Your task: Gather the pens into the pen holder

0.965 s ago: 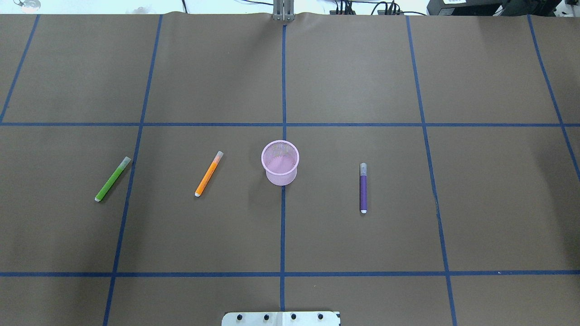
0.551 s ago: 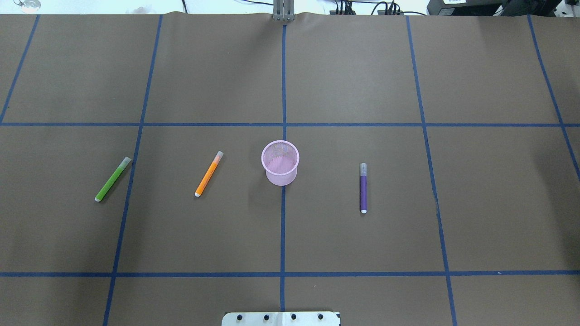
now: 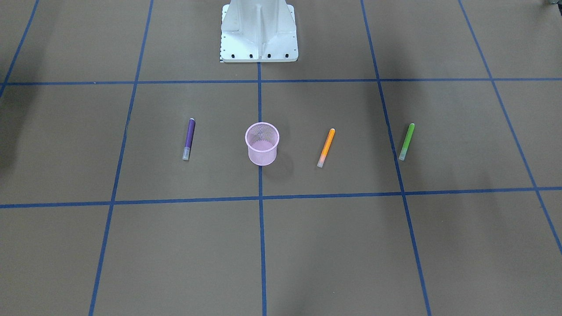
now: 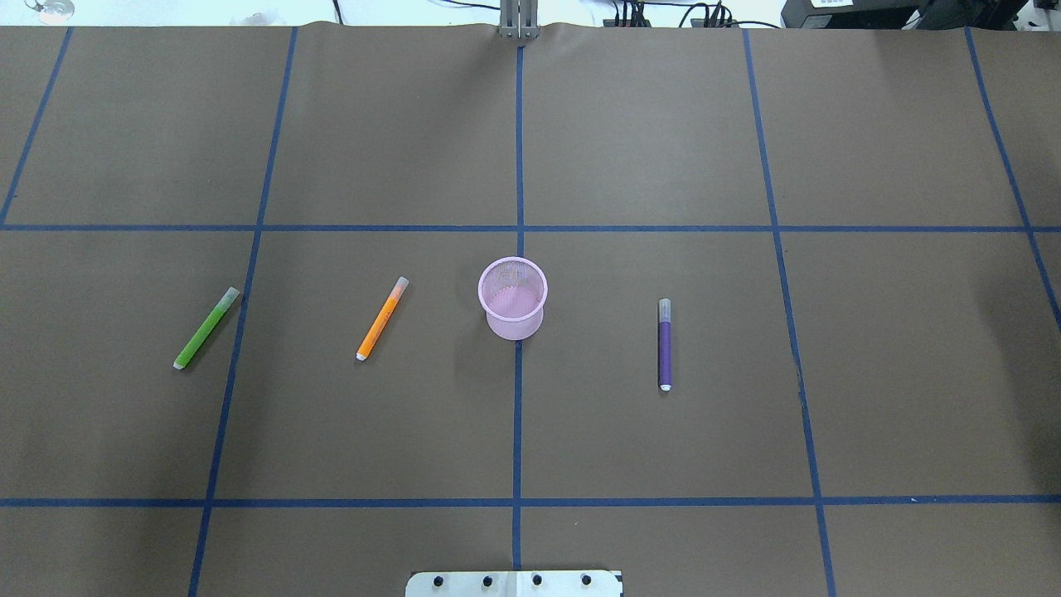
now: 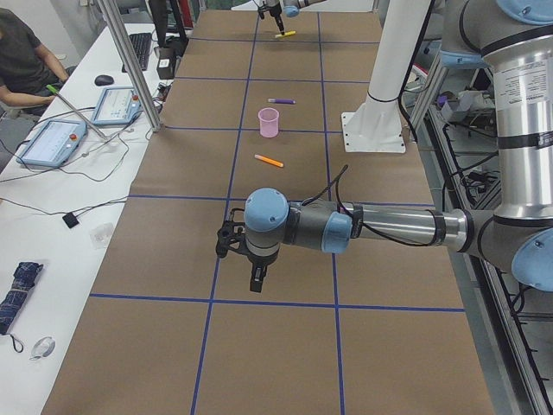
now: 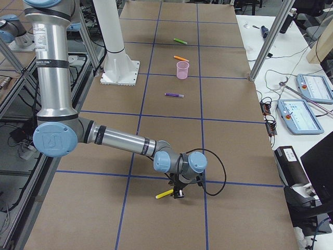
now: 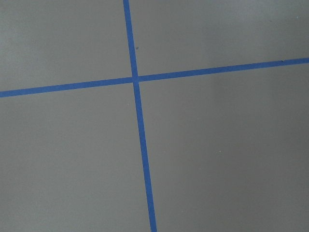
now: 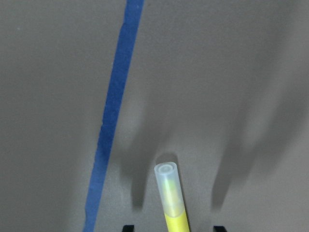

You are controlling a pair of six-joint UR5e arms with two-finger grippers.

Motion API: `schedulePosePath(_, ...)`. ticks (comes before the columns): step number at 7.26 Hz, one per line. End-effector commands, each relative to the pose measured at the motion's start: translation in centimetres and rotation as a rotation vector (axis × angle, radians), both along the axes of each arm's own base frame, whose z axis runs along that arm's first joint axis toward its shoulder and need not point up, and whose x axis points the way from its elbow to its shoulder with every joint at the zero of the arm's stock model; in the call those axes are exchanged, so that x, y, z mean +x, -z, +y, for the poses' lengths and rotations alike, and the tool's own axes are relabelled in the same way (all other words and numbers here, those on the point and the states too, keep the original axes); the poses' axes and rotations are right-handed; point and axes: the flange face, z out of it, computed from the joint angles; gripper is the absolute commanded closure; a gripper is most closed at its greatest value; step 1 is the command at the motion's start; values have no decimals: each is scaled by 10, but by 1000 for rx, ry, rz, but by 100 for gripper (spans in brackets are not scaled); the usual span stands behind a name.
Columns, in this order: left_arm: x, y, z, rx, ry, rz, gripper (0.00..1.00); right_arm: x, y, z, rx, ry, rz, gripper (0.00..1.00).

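The pink mesh pen holder [image 4: 513, 297] stands upright at the table's middle. The orange pen [image 4: 382, 318] and the green pen [image 4: 206, 327] lie to its left, the purple pen [image 4: 664, 344] to its right. The yellow pen [image 8: 172, 203] lies far off at the table's right end [image 6: 164, 194]. My right gripper [image 8: 172, 227] is low over it, open, one fingertip [image 8: 127, 227] on each side of the pen. My left gripper [image 5: 257, 278] hangs over the table's left end; I cannot tell whether it is open or shut.
Blue tape lines [image 4: 517, 414] divide the brown table cover into squares. The robot's white base [image 3: 259, 33] stands at the near middle edge. Control tablets [image 6: 303, 114] and cables lie on the bench beyond the far edge.
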Motion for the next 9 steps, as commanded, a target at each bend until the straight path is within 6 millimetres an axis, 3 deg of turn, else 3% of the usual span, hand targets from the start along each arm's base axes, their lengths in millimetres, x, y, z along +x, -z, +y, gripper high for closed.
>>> schedulePosePath(1, 0, 1, 0, 3, 0, 0, 0, -7, -3, 1, -5, 15, 0, 48)
schedulePosePath(4, 0, 3, -1, 6, 0, 0, 0, -6, -8, 4, -8, 23, 1, 91)
schedulePosePath(5, 0, 3, -1, 7, 0, 0, 0, -6, -9, 4, -3, 34, -7, 100)
schedulePosePath(7, 0, 5, -1, 9, 1, 0, 0, -11, 18, -18, 27, 11, -43, 100)
schedulePosePath(9, 1, 8, -3, 16, -3, 18, 0, -1, 70, -39, 49, -105, -115, 100)
